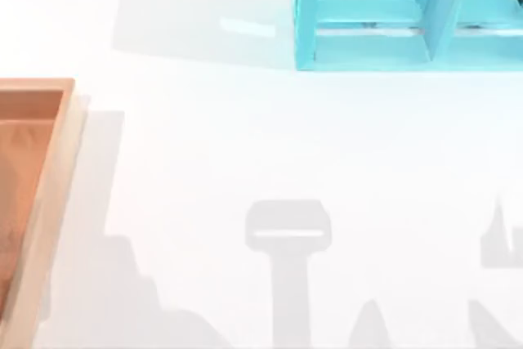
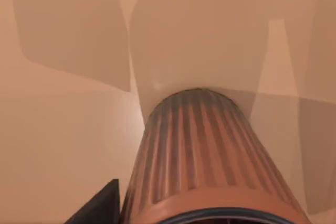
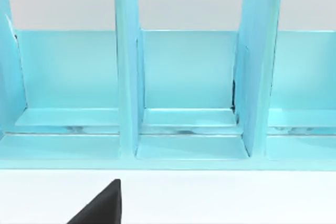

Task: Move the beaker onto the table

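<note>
The white table (image 1: 270, 153) is carrying a turquoise shelf unit (image 1: 409, 14) at its far right and an orange wooden tray (image 1: 33, 194) at its left. In the left wrist view the ribbed reddish-brown beaker (image 2: 199, 150) is standing on an orange surface; jaw states cannot be told.

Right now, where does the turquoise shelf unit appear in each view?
Top view: the turquoise shelf unit stands at the far edge, right of centre.
Right wrist view: the shelf unit faces the camera, its open compartments side by side.
Left wrist view: here the ribbed beaker is close up over an orange-brown surface.
Shared landmark: the white table before the shelf, top and right wrist views.
</note>
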